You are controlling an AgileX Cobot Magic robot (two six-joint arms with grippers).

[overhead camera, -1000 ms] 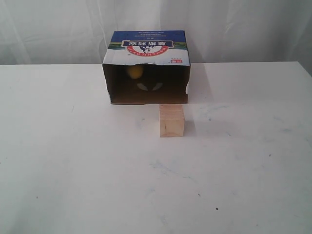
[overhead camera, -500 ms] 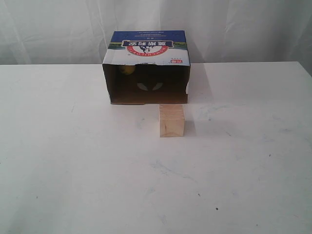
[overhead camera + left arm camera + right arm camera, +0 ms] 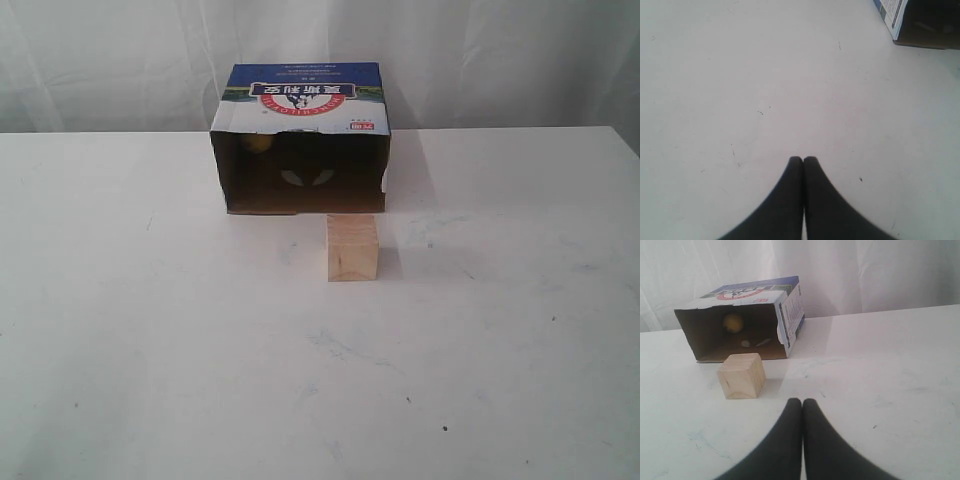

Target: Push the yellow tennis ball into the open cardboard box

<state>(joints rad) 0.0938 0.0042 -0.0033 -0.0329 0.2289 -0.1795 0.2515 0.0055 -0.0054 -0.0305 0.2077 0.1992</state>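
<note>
The open cardboard box (image 3: 300, 130) lies on its side at the back of the white table, its dark mouth facing forward. Deep inside it, at the back left, sits the yellow tennis ball (image 3: 258, 143), dim in shadow; the right wrist view shows the ball (image 3: 732, 322) more clearly within the box (image 3: 740, 325). Neither arm appears in the exterior view. My left gripper (image 3: 803, 160) is shut with nothing in it, over bare table, a box corner (image 3: 920, 22) far off. My right gripper (image 3: 802, 402) is shut and empty, well short of the box.
A pale wooden cube (image 3: 352, 248) stands just in front of the box's right half, also seen as the cube (image 3: 740, 375) in the right wrist view. White curtains hang behind the table (image 3: 150, 330).
The ball has rolled further into the box, toward its back left, and looks darker and smaller now. Box and cube have not moved.
</note>
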